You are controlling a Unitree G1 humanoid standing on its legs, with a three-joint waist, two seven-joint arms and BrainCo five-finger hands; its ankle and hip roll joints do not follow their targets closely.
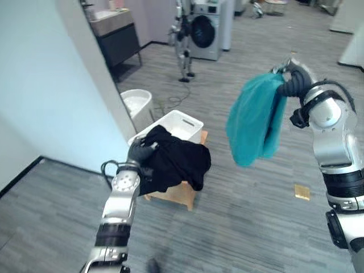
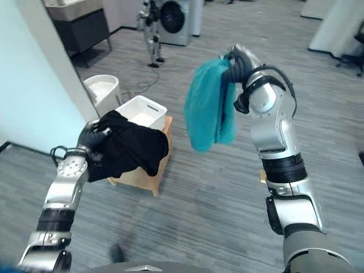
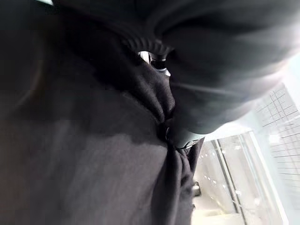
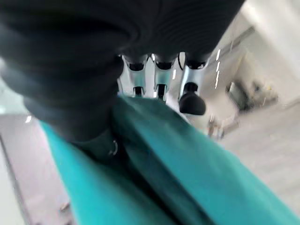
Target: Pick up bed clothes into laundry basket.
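Teal cloth [image 1: 253, 120] hanging lengthwise downward, pinched by right hand [image 1: 294, 78] fingers [image 4: 190, 96]

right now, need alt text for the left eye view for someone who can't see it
The robot's right hand holds a teal cloth up in the air while its left hand grips a black garment draped over a white laundry basket on a low wooden stool.

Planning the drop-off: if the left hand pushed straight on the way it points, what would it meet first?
Probably the white laundry basket: the left hand, bunched in the black garment, points over its near rim, though depth is unclear.
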